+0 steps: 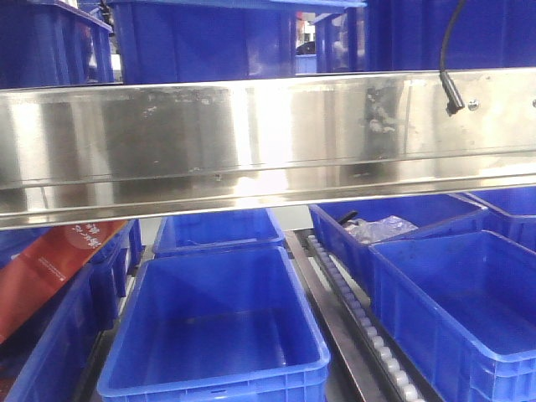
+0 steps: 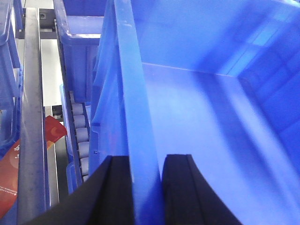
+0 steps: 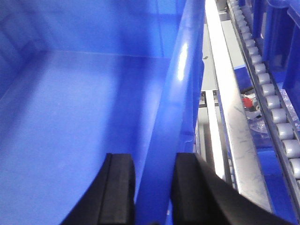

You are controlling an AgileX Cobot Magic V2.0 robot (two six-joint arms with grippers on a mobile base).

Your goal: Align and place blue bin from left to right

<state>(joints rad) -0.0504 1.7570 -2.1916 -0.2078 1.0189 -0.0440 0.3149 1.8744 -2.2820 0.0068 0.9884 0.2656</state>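
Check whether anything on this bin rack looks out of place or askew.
A red printed carton leans tilted against the blue plastic bins at the left. A crumpled clear plastic bag sits in the rear right bin.

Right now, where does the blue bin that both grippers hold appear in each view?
Front view: blue bin, top centre, partly out of frame; no gripper in view.
Left wrist: its left wall runs up the middle, clamped by the left gripper; inside at right.
Right wrist: its right wall runs up the middle, clamped by the right gripper; inside at left.
Shared landmark: the red carton left of the bin, in the front and left wrist views.
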